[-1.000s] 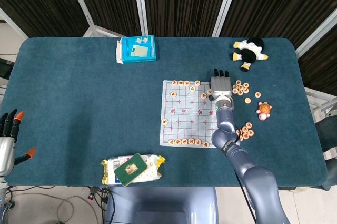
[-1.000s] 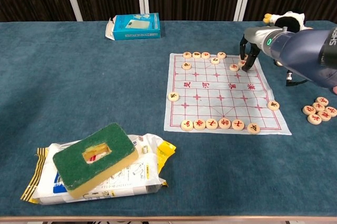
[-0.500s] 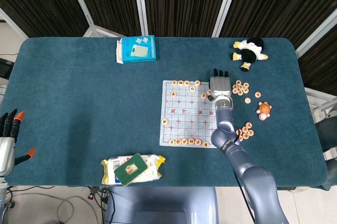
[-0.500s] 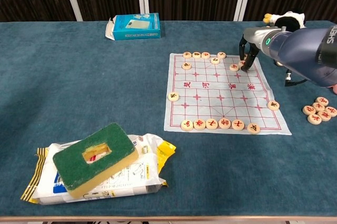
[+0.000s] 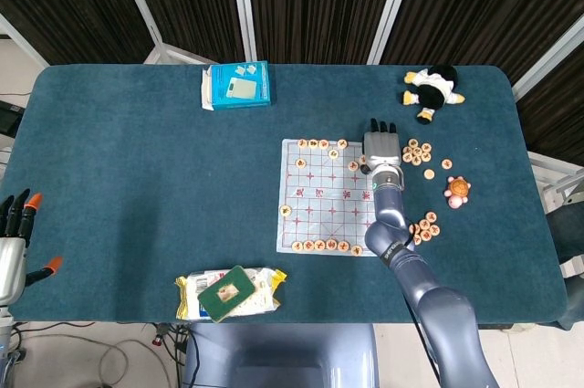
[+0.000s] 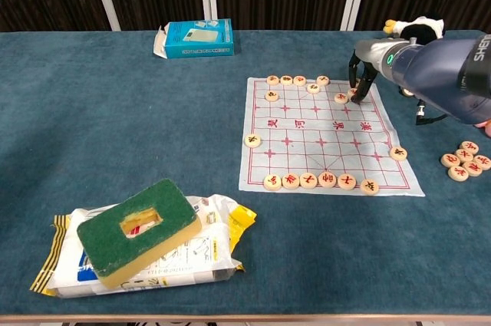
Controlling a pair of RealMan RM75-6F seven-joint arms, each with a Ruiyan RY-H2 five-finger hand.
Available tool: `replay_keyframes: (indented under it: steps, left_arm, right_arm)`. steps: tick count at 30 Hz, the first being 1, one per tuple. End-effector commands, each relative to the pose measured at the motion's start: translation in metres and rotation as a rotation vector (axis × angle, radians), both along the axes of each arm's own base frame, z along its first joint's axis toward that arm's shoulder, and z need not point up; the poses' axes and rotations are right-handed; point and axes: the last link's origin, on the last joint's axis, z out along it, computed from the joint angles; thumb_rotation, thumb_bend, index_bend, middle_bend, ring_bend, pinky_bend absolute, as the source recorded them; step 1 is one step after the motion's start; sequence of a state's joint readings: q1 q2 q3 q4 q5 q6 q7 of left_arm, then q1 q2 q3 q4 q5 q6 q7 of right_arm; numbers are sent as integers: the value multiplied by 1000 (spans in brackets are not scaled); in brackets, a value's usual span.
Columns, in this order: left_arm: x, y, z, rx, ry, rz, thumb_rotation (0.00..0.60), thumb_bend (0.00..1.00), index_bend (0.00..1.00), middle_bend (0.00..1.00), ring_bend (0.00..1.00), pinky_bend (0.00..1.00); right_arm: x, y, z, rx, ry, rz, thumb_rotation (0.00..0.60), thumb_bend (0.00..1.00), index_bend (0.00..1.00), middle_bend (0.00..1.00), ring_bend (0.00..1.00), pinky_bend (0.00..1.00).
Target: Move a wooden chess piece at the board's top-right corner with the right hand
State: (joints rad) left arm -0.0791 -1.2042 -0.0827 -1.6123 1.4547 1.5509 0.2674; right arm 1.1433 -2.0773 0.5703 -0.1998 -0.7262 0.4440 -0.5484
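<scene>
The paper chess board (image 5: 321,213) (image 6: 303,140) lies right of the table's middle, with round wooden pieces along its far and near rows. My right hand (image 5: 381,145) (image 6: 364,71) stands over the board's top-right corner, fingers pointing down. Its fingertips (image 6: 356,94) come down around a wooden chess piece (image 6: 352,93) there, which they partly hide. Whether the piece is pinched does not show. Another piece (image 6: 340,97) lies just left of it. My left hand (image 5: 13,240) hangs off the table's left edge, fingers apart and holding nothing.
Loose pieces (image 5: 419,152) (image 6: 463,162) lie right of the board, near a small turtle toy (image 5: 457,189). A plush penguin (image 5: 431,88) sits at the far right and a blue box (image 6: 196,38) at the back. A green sponge (image 6: 138,230) rests on a packet near the front edge.
The right hand has stayed still over the corner. The pieces and the left hand have stayed where they were.
</scene>
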Motion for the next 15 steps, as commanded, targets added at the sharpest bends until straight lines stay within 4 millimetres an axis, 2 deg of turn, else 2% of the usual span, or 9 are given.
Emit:
replay_keyframes:
  steps: [1,15]
  left_arm:
    - [0,0,0,-1,0,0,600,48,6,0,0,51]
    - [0,0,-1,-2,3,0,600,48,6,0,0,51]
  right_arm:
    - [0,0,0,2,-5,-2,600,346,506,0,6,23]
    - [0,-1,1,2,-14,-1,600,345,524,0,10,23]
